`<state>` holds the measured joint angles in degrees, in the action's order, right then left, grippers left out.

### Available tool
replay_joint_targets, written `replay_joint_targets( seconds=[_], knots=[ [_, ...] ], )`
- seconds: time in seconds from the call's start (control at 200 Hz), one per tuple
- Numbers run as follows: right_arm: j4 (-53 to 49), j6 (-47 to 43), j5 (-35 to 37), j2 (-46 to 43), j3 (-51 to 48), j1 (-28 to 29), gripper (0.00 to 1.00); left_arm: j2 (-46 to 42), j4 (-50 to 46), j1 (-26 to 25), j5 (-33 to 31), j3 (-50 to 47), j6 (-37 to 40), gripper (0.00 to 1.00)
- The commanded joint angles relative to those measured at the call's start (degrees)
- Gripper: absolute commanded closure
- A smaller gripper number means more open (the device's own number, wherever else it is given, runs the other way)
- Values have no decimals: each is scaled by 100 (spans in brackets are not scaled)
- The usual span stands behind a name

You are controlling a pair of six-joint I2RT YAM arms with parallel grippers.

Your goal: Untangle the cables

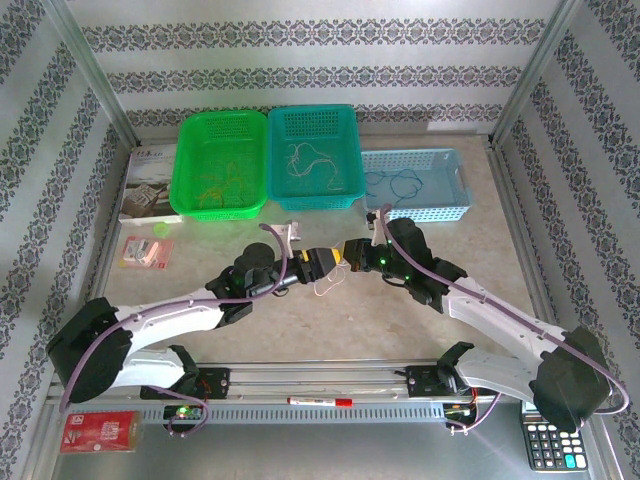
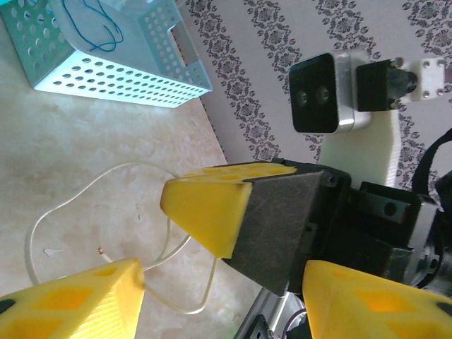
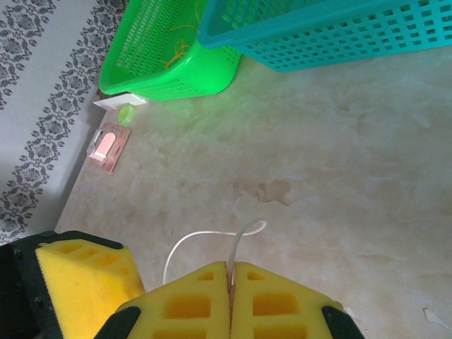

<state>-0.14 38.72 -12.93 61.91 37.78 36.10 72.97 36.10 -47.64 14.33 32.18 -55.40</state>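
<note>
My right tool (image 3: pixel 231 272) was clenched on a single white wire (image 3: pixel 247 227), with the strand nipped at the very seam of the pads; I judged that a small sideways tug could draw it clean out. My left tool (image 1: pixel 322 260) stood released just beside it, jaws apart with the tip of the right tool between them, gripping nothing that I could see; closing there risked biting the other tool's pad rather than the wire. The rest of the wire hung in a slack loop above the worktop (image 1: pixel 300 325), pale against the pale surface and easy to miss; if I lifted fast the loop might snag on a finger or whip back on itself into a fresh knot; if both tools pulled apart too hard, so thin a strand could kink.

Farther off stood three baskets: the green basket (image 1: pixel 222 116) holding yellow-green wires (image 1: pixel 222 180), the teal basket (image 1: pixel 312 110) holding white wires (image 1: pixel 310 158), and the pale blue basket (image 1: pixel 415 213) holding a blue wire (image 1: pixel 395 183). A loose pinch on the way there could drop my strand short, or into the wrong basket.
</note>
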Motion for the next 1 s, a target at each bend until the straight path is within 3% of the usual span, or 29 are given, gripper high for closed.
replay_joint_targets(
  seconds=[0.0, 0.34, 0.615, 0.724, 0.994],
  knots=[
    [181, 116, -88, -144, 169, -41, 100, 62, 483, -70, -70, 3, 11, 43],
    [283, 257, -232, -276, 133, -59, 100, 160, 767, -71, -94, -68, -50, 55],
    [266, 269, -236, -334, 107, -96, 100, 118, 745, -70, -229, -199, -59, 38],
    [265, 277, -241, -330, 107, -104, 100, 119, 766, -70, -250, -225, -67, 36],
    [280, 294, -287, -295, 133, -103, 100, 221, 937, -70, -134, -141, -92, 50]
  ],
)
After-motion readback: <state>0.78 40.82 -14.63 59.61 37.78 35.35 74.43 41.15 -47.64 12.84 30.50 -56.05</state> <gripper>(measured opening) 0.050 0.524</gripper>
